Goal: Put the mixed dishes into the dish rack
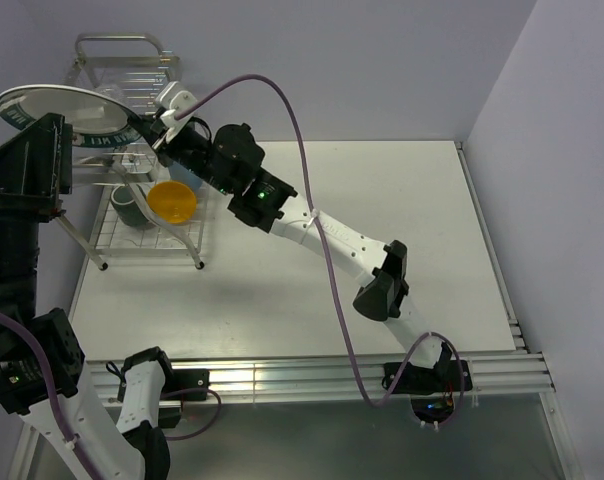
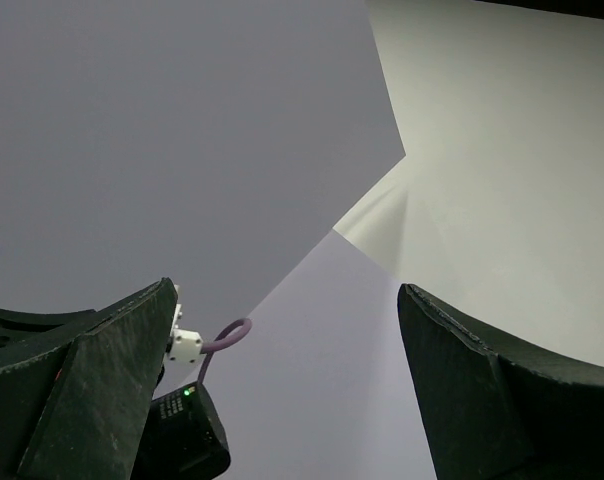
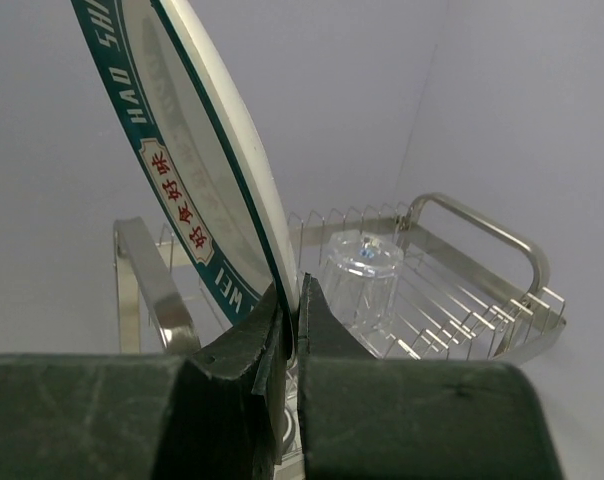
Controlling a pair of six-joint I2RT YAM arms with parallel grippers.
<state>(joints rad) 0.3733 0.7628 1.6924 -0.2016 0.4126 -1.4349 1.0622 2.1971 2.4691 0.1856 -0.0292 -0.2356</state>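
My right gripper (image 3: 294,285) is shut on the lower rim of the white plate (image 3: 182,150), which has a dark green lettered border. The plate is held tilted on edge above the upper tier of the chrome wire dish rack (image 3: 482,300). In the top view the plate (image 1: 57,105) hangs over the rack's (image 1: 117,45) left side. A small clear glass (image 3: 362,265) stands upside down on the upper tier. On the lower tier sit the orange-yellow bowl (image 1: 172,200), the dark green-grey mug (image 1: 130,205) and the light blue cup (image 1: 187,178), which is partly behind the arm. My left gripper (image 2: 287,290) is open, holds nothing and points at bare walls.
The rack stands at the table's (image 1: 382,200) far left corner, close to the back wall. My left arm (image 1: 27,170) is raised at the left edge, beside the rack. A purple cable (image 1: 302,150) arcs over the right arm.
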